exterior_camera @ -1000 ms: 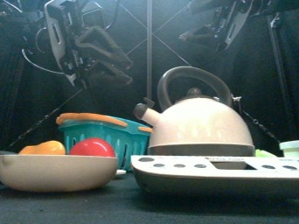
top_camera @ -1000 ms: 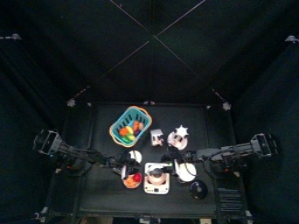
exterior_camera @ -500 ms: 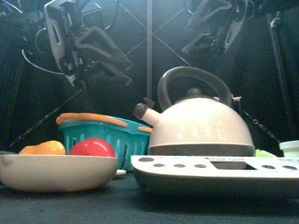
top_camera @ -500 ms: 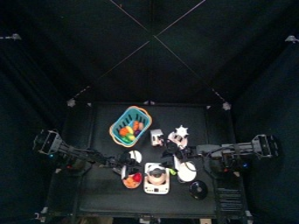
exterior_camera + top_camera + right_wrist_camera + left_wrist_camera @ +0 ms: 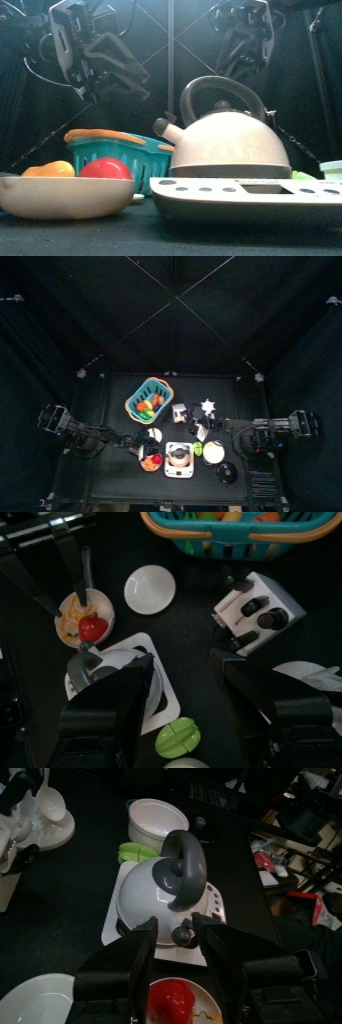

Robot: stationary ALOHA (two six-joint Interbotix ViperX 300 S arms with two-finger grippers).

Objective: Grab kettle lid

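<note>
The kettle lid sat on the kettle, on the white stove at the front middle. The right fingers hung nearer, spread wide and empty, with the lid toward the front edge from them. The left fingers were apart and empty too.

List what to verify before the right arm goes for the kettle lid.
1. Lid found: ok. The lid sits on the kettle, at the table's front middle.
2. Right gripper jaws open: ok, wide apart.
3. Lid in the right wrist view: ok, partly visible there.
4. Lid clear of the kettle: not ok, still on it.
5. Lid clear of the white pot: ok.
6. Left arm out of the way: ok, at the table's left.
</note>
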